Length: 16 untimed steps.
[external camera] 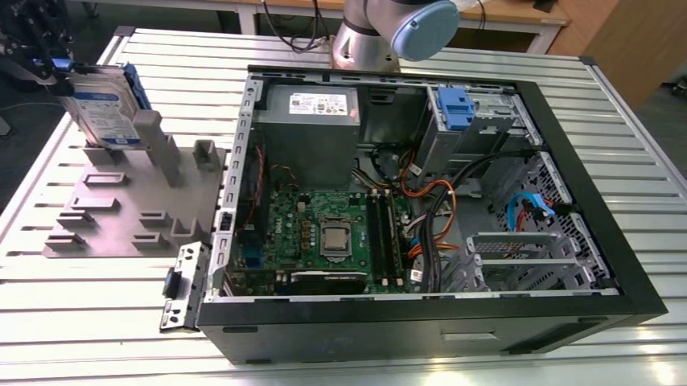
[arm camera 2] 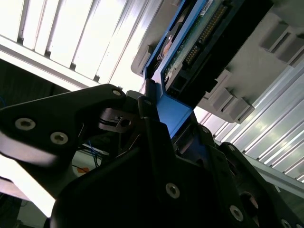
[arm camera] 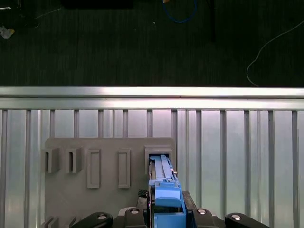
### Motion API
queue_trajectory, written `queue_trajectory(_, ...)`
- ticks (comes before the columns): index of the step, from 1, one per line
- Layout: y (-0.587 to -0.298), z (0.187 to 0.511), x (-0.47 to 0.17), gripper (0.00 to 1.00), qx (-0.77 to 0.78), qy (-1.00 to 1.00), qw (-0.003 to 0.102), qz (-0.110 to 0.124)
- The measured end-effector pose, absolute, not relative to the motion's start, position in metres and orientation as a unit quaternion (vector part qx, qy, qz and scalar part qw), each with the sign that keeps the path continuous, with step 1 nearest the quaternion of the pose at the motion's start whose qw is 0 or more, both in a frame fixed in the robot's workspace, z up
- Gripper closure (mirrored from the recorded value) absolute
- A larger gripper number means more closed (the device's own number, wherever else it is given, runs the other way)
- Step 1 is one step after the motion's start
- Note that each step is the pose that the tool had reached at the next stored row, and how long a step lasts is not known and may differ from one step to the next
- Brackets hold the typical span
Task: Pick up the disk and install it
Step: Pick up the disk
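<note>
In the upper left of the exterior view, the black claw (external camera: 43,64) is clamped on the blue-framed top edge of the flat silver metal disk with the white-and-blue label (external camera: 102,100). The disk hangs straight below the claw, long axis upright, with its lower end at a slot of the grey slotted plastic stand (external camera: 118,217); I cannot tell whether it has cleared the slot. There is one disk, one claw, one stand and one open black computer case (external camera: 429,322), which sits right of the stand in the frame.

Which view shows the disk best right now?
Exterior view: the disk shows its labelled face, upright at the grey rack. Second wrist view shows its circuit-board side; first wrist view its blue carrier edge.
</note>
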<state>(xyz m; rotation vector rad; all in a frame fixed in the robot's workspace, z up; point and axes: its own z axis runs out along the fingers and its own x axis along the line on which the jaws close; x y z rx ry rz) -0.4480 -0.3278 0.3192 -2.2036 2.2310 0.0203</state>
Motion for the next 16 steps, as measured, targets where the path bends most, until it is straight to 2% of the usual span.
queue_trajectory(16,-0.3278,0.3238,-0.4480,0.63,-0.703,0.711,0.003,0.006)
